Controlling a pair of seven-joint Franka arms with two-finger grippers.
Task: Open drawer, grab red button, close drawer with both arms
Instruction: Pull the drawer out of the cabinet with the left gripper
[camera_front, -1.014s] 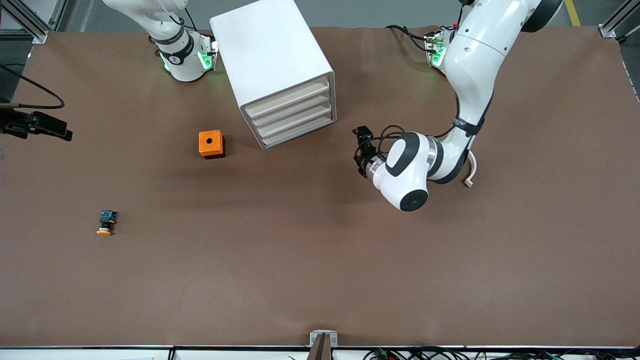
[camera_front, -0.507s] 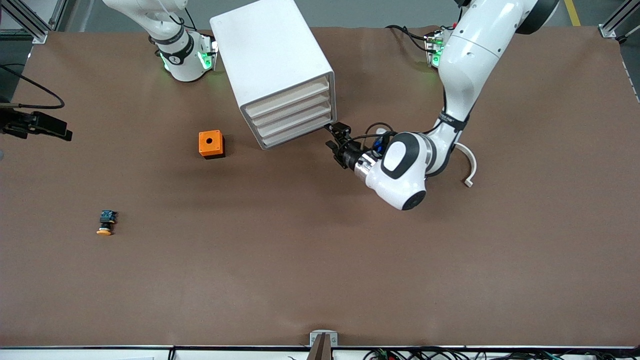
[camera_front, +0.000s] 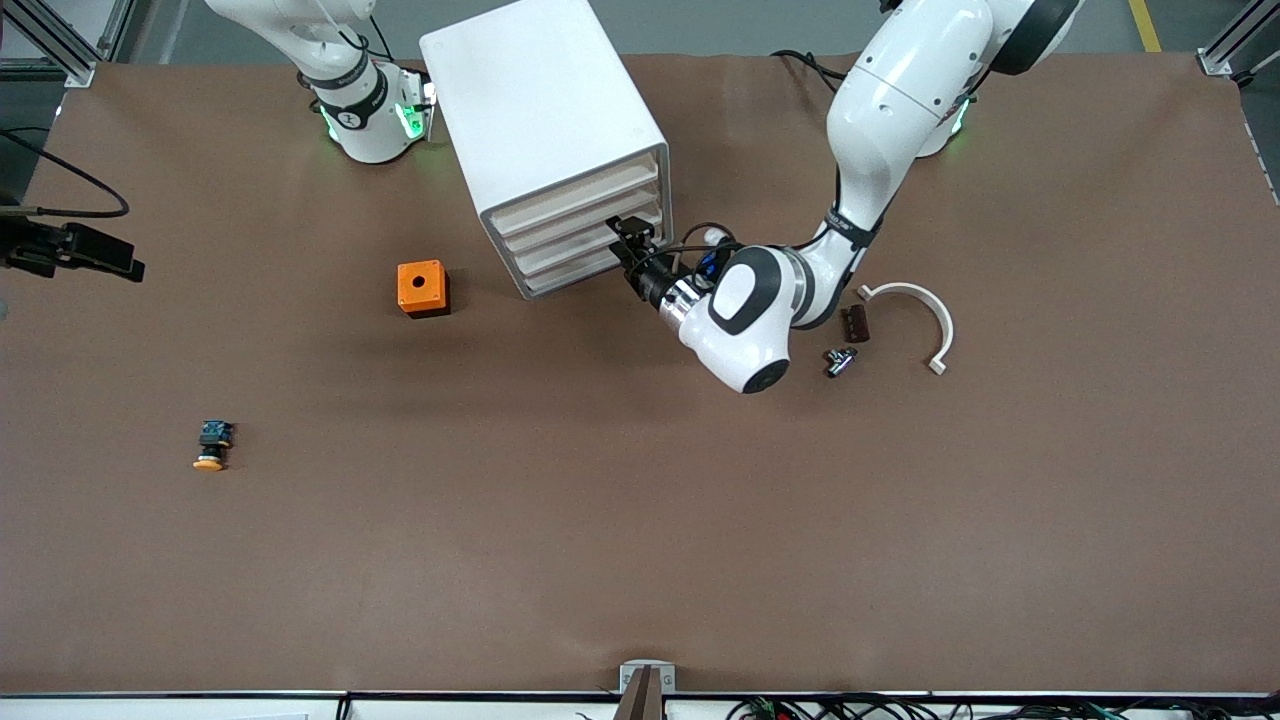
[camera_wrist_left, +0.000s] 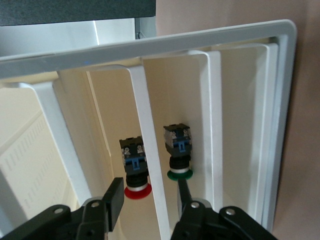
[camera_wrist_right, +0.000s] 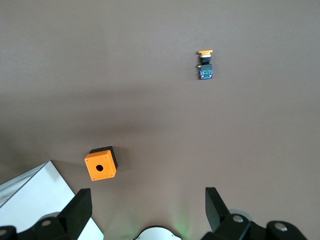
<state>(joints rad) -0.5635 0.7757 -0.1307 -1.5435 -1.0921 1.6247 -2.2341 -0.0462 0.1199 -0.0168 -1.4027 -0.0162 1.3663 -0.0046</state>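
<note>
The button (camera_wrist_left: 136, 167) lies inside the cabinet (camera_front: 540, 100), seen only in the left wrist view through the gap past the drawer fronts. Its red cap points to one side of the drawer, with the black-and-blue body beside it, so its long axis appears to run along the drawer's width. A like button with a green cap (camera_wrist_left: 178, 152) lies in the compartment next to it. The drawer (camera_front: 560, 222), second from the top, looks fully shut, as do the other three.

A second ago the left arm was out over bare table toward its own end. It has since swung in, and its claw now sits right at the drawer fronts. The claw is released, its fingers (camera_wrist_left: 116, 197) spread on either side of a white front lip between the two buttons' compartments. Which drawer that lip belongs to I cannot tell. The opening pull looks about to begin, not yet done.

The arm's move has also uncovered a white curved bracket (camera_front: 905, 310) and two small dark parts (camera_front: 845, 340) on the table.

The right arm waits. The right claw (camera_wrist_right: 148, 207) is also released, over the table near the orange box (camera_front: 422, 287), with the yellow-orange button (camera_front: 210, 447) nearer the front camera
</note>
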